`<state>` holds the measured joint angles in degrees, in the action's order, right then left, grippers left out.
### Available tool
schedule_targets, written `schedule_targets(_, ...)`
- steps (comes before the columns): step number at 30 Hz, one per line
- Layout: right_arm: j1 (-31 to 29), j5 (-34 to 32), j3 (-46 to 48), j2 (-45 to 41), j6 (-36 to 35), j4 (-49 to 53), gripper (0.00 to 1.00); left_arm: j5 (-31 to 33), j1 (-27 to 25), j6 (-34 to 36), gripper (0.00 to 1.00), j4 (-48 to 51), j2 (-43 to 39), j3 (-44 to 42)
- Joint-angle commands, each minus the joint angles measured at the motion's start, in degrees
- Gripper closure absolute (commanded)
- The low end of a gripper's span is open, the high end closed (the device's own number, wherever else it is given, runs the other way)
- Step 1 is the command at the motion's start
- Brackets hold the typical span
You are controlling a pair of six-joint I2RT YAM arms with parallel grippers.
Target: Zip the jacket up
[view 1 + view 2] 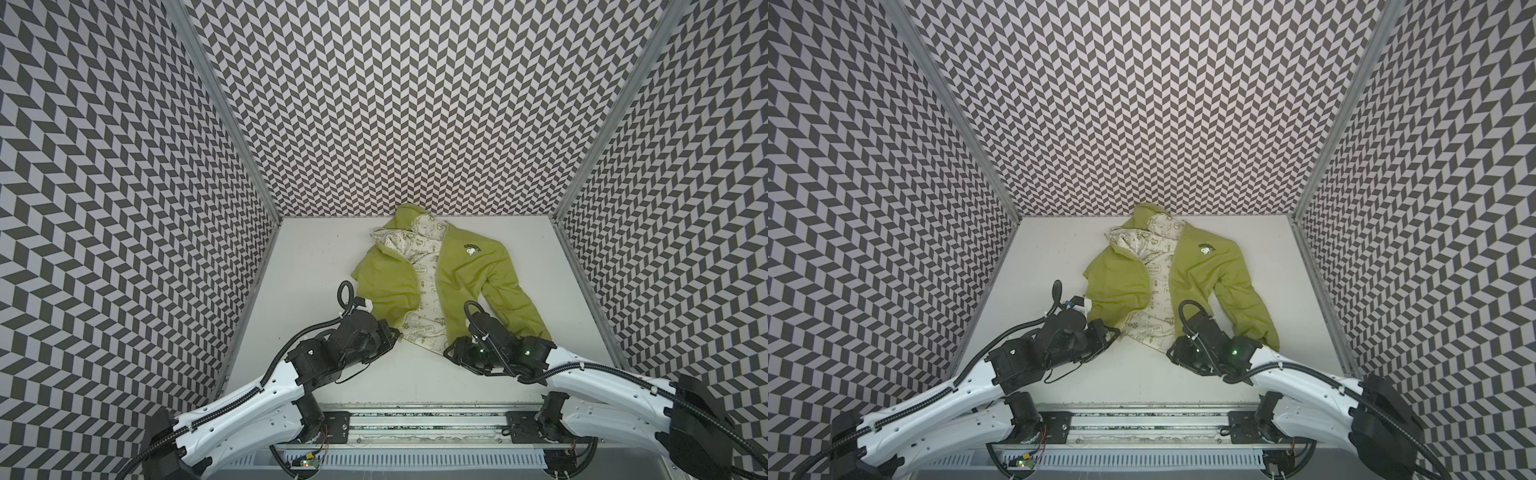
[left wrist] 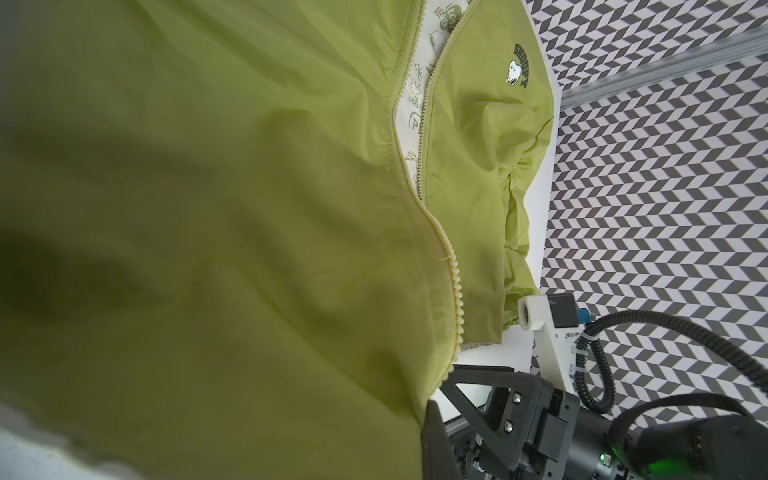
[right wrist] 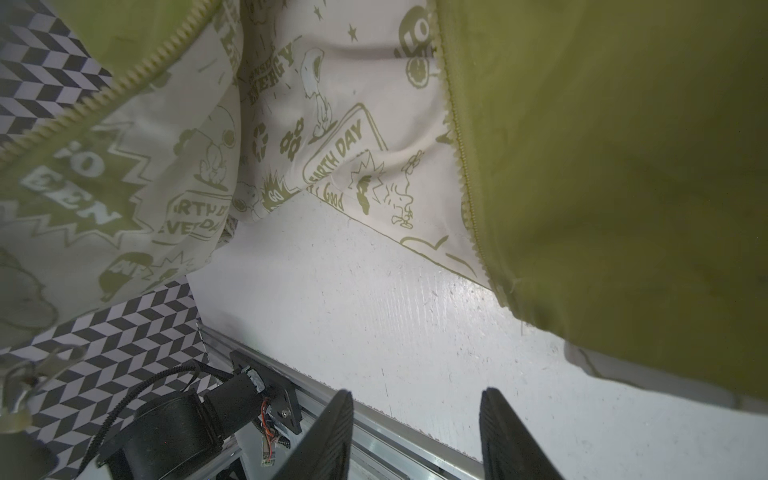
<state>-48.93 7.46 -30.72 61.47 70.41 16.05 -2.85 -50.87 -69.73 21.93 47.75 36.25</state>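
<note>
Wide bare desk [image 1: 316,257] left of the jacket [image 1: 469,282], open up to the patterned side wall [image 1: 166,208]. Narrower bare strip on the right, between the sleeve [image 1: 519,307] and the opposite wall. Open front band between the two arms, down to the metal rail [image 1: 415,419]. Short gap only between left claw [image 1: 395,332] and right claw [image 3: 415,397], taken up by cream lining [image 1: 422,332] at the hem. Hood [image 1: 409,216] up against the back wall [image 1: 415,124], barring passage behind. Bare desk visible between the parted right fingers [image 3: 332,419].
</note>
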Motion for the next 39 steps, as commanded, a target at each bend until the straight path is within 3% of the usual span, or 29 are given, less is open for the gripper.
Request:
schedule_targets(1, -0.34, -2.23, 0.55, 0.95, 4.39, -2.85, 0.54, -0.84, 0.46, 2.92, 1.0, -0.37, -0.22, 1.09)
schedule_targets(6, -0.45, -1.34, 2.56, 2.8, 6.93, -5.74, 0.56, -2.81, 0.6, 2.52, 1.0, -3.88, 0.44, 0.25)
schedule_targets(11, -0.47, -2.68, 3.49, 2.7, 7.37, -4.89, 0.42, -3.4, 0.73, 0.85, 1.0, -4.35, 1.29, -0.12)
schedule_targets(15, -0.47, -4.65, 5.26, 1.72, 8.36, -6.21, 0.4, -3.82, 0.71, -0.54, 1.0, -4.67, 1.28, -0.68)
schedule_targets(28, -0.47, -7.27, 6.46, 2.66, 8.51, -13.09, 0.49, -2.97, 0.71, -4.13, 1.0, -4.17, -2.93, -3.72)
schedule_targets(34, -0.38, -7.01, 6.35, 4.13, 8.72, -14.68, 0.5, -2.7, 0.69, -4.86, 1.0, -3.12, -4.39, -4.2)
schedule_targets(39, -0.37, -7.46, 3.08, 2.74, 4.59, -10.64, 0.46, -2.64, 0.69, -5.17, 1.0, -2.93, -5.14, -4.42)
